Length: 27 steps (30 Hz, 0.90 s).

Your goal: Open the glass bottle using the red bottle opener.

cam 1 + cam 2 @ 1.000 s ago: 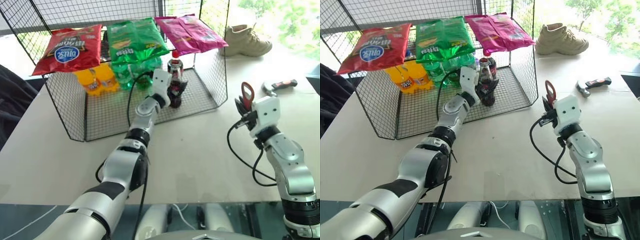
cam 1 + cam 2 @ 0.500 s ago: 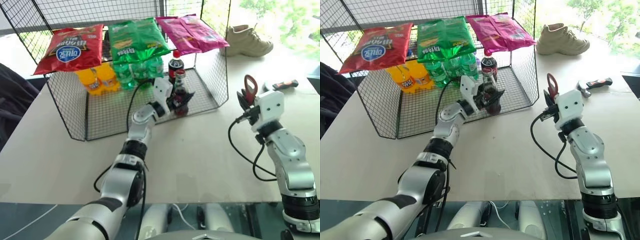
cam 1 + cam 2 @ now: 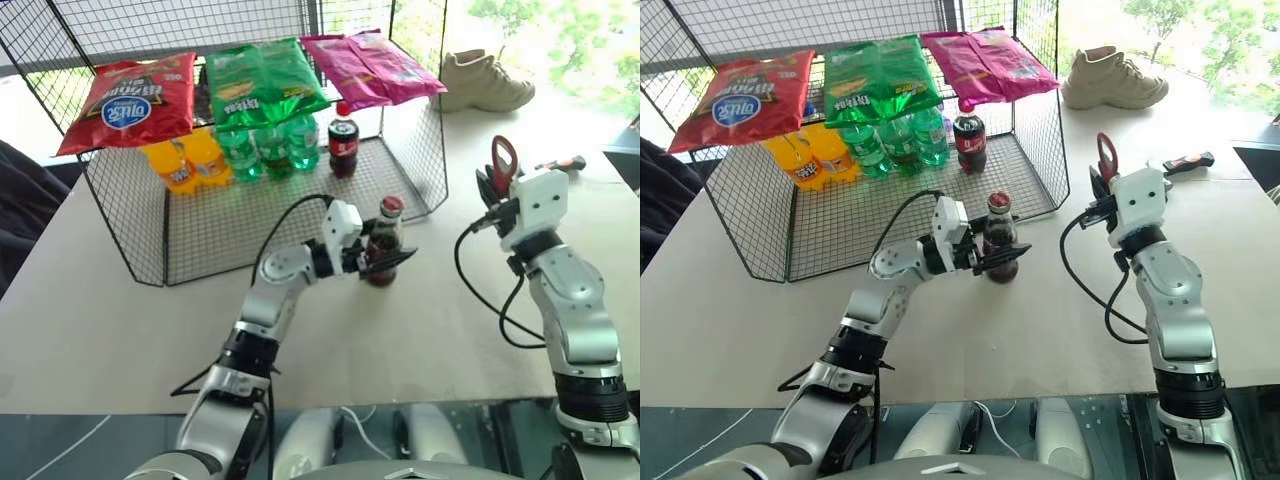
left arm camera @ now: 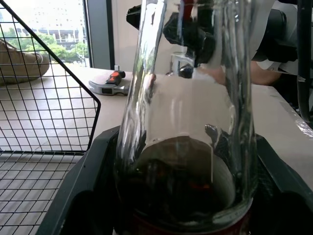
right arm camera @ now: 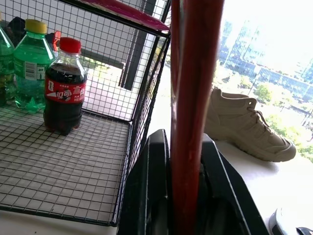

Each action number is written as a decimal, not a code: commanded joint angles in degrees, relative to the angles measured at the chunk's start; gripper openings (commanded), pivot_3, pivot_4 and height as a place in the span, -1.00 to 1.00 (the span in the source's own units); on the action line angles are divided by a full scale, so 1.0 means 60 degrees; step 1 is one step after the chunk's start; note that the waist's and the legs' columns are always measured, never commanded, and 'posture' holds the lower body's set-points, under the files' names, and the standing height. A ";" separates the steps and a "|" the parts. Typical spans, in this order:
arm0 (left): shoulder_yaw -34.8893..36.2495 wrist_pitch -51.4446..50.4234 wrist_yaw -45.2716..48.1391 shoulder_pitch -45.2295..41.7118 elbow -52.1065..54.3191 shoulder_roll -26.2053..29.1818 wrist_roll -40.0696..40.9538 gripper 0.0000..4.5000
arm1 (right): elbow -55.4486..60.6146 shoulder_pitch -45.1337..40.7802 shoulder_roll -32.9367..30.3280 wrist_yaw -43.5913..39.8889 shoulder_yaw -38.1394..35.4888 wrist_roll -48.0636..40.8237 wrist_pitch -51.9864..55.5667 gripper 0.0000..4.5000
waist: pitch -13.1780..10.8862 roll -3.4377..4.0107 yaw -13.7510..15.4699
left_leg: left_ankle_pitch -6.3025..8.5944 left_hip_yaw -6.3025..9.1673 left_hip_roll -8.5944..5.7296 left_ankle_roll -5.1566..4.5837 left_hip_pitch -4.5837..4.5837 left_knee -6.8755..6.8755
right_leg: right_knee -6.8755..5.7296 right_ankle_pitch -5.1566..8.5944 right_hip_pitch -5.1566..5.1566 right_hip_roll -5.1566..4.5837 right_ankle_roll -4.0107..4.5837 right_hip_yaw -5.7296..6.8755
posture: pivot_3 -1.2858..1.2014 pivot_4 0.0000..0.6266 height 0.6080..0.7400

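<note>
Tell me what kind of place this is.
Probably an indoor test room set up like a small shop, beside big windows: a pale table carries a wire rack stocked with soft-drink bottles and snack bags, with city buildings outside.

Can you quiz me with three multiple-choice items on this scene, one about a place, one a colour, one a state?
1. Where is the glass bottle?
A. on the table in front of the wire rack
B. inside the rack
C. beside the shoe

2. What colour is the chip bag between the red and pink bags?
A. blue
B. green
C. yellow

3. What state is the right gripper in?
A. open, holding nothing
B. shut on the hammer
C. shut on the opener

Answers: 1 A, the left gripper holds it upright over the table, outside the rack. 2 B, it is plainly green. 3 C, the red opener stands up from its closed fingers.
</note>
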<state>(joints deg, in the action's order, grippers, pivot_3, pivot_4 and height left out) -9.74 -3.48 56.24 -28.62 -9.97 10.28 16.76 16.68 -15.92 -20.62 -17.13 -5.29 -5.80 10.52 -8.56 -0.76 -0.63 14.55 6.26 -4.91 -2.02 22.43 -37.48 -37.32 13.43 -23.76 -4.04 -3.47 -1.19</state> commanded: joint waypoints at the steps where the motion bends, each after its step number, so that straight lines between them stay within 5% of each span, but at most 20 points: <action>1: -0.0087 0.0299 -0.0012 -0.0104 0.0545 -0.0094 0.0052 0.13 | 0.0271 -0.0118 0.0010 0.0047 -0.0086 -0.0001 -0.0223 -1.00 | 0.0000 0.0000 0.0000 | 0.0000 -0.0002 0.0000 0.0000 0.0000 0.0000 | -0.0001 0.0000 -0.0001 0.0000 0.0000 -0.0001 | 0.03 -0.52 1.00; 2: -0.0102 0.0372 -0.0013 -0.0124 0.0509 -0.0100 0.0022 0.59 | 0.0258 -0.0128 0.0014 0.0042 -0.0086 0.0004 -0.0221 -1.00 | 0.0000 0.0000 0.0000 | 0.0000 -0.0002 0.0000 0.0000 0.0000 0.0000 | -0.0001 0.0000 -0.0001 0.0000 0.0000 -0.0002 | 0.03 -0.52 1.00; 4: -0.0088 0.0566 -0.0120 -0.0157 0.0442 -0.0124 -0.0079 0.97 | 0.0239 -0.0139 0.0017 0.0035 -0.0089 0.0013 -0.0218 -1.00 | 0.0000 0.0000 0.0002 | 0.0000 -0.0003 0.0000 0.0000 -0.0001 0.0000 | 0.0000 0.0000 0.0000 0.0000 0.0000 -0.0003 | 0.03 -0.52 1.00; 27: -0.0070 0.1126 -0.0160 -0.0469 -0.0135 -0.0363 -0.0140 0.97 | 0.0197 -0.0013 0.0114 0.0045 -0.0005 0.0066 -0.0255 -1.00 | 0.0001 0.0000 0.0007 | 0.0000 -0.0016 0.0000 -0.0001 -0.0011 0.0000 | -0.0009 0.0000 0.0001 0.0000 0.0000 -0.0014 | 0.03 -0.52 1.00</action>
<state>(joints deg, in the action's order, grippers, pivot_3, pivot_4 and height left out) -9.58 2.15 54.97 -30.85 -10.71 8.22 15.99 16.22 -15.87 -19.91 -17.16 -4.83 -5.40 10.36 -8.55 -0.76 -0.59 14.55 6.16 -4.91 -2.02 22.35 -37.48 -37.37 13.43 -23.75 -4.03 -3.47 -1.27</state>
